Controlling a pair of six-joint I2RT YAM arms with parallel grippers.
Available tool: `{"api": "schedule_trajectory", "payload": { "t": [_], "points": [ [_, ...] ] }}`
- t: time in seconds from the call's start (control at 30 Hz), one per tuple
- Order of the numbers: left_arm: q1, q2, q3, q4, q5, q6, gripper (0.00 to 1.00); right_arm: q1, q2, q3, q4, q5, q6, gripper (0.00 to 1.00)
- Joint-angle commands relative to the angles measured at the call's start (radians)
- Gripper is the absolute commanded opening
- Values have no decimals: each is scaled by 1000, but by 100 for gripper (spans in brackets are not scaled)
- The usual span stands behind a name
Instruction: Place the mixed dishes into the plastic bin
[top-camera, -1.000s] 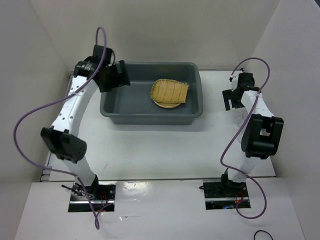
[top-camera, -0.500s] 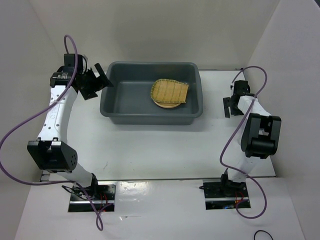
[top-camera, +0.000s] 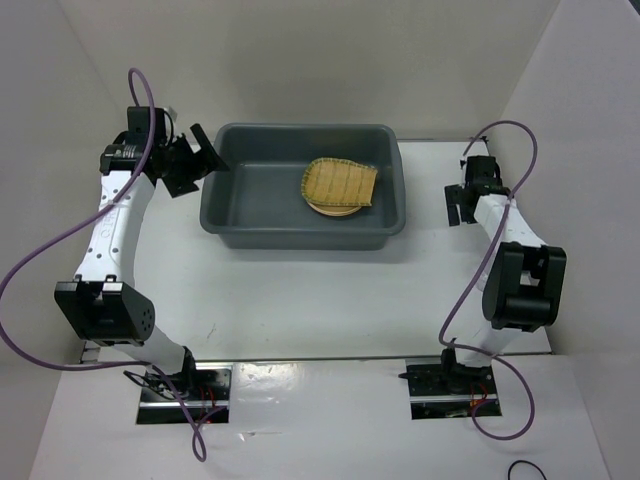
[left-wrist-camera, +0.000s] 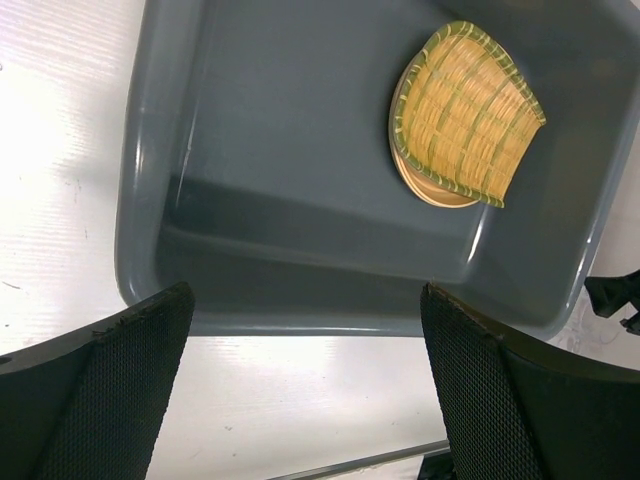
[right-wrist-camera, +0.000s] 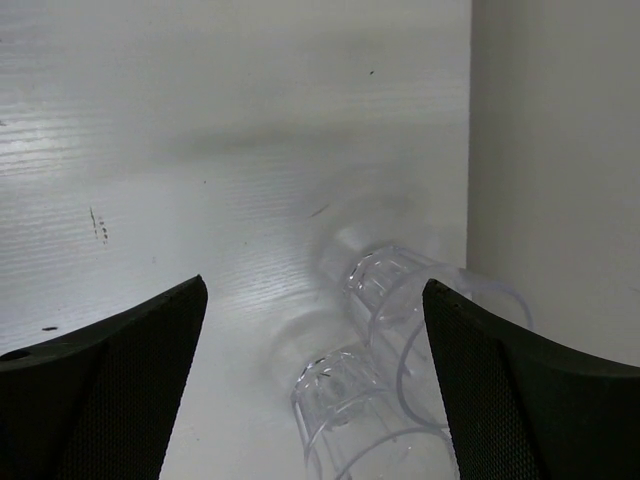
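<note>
A: Bamboo tray (top-camera: 340, 183) lying on a tan plate (top-camera: 330, 210) in the right half of the plastic bin (top-camera: 300, 238), same as a second ago. No second plate to be made out.

B: And the clear cups (right-wrist-camera: 385, 300)?

A: Not in yet. Standing upright, side by side, far right of the table (top-camera: 300, 290), just beside the wall (right-wrist-camera: 560, 150).

B: Changes?

A: Mostly the left gripper (top-camera: 208, 152): drawn back from over the bin's far left corner to just outside the left rim, jaws wide, empty. Right gripper (right-wrist-camera: 313, 290) barely shifted, poised over the cups, jaws spread, gripping nothing.

B: Probably cups next, then.
</note>
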Motion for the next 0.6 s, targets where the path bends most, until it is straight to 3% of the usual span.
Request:
{"api": "schedule_trajectory", "payload": {
  "t": [0.0,0.57],
  "points": [
    [4,-6,-5,23,20,9,100,21,-69,31,38,71,12,93],
    [4,-16,-42,43,20,9,100,12,-141,-90,8,203,63,94]
  ]
}}
